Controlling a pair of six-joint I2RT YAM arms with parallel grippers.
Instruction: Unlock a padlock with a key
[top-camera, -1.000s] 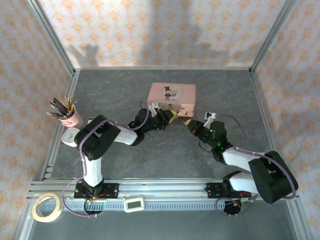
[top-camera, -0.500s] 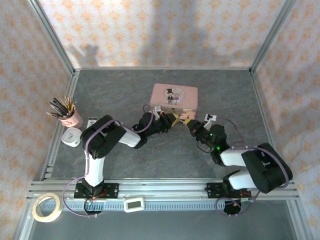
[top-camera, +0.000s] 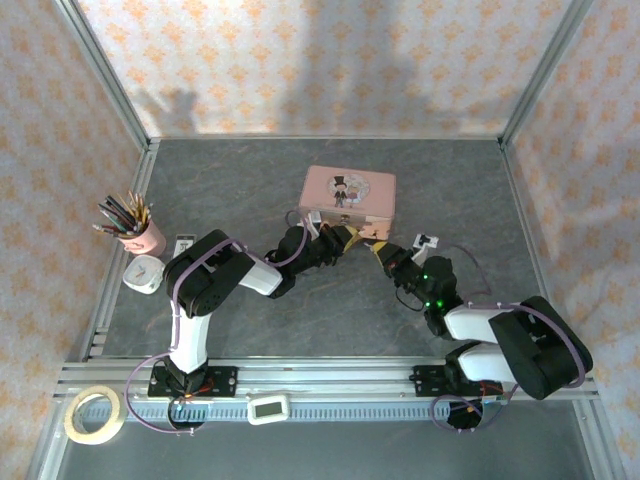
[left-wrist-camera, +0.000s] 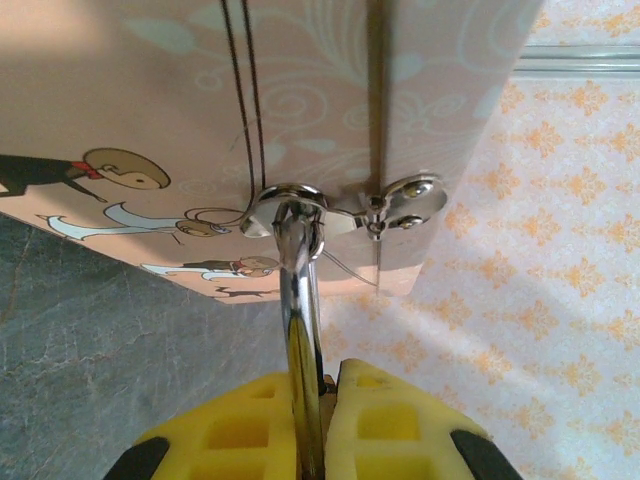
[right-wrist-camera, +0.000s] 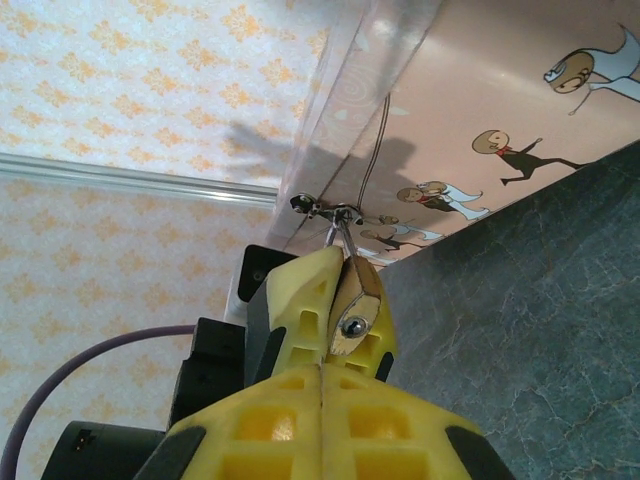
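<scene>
Shifted slightly right since a second ago: pink tin (top-camera: 348, 192) on the counter (top-camera: 250, 180), left elbow following. Left gripper (left-wrist-camera: 320, 375), jaws clenched on the padlock (left-wrist-camera: 300, 330) (silvery shackle threaded through the tin's hasp (left-wrist-camera: 345, 205)). Right gripper (right-wrist-camera: 322, 385) just beside, jaws pressed fully together; whether on a key, cannot tell.

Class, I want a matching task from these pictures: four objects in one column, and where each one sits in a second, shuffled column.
Things
1. pink rectangular picture tin
2. tiny brass padlock with silvery shackle
3. pink cup of coloured pencils
4. cream roll of tape

Places
a. left edge of the grey table
b. near left corner, in front of the metal rail
c. hooked through a silvery clasp
d. mid-table, towards the back

Pairs: 1-d, 2-c, 3-a, 4-b
</scene>
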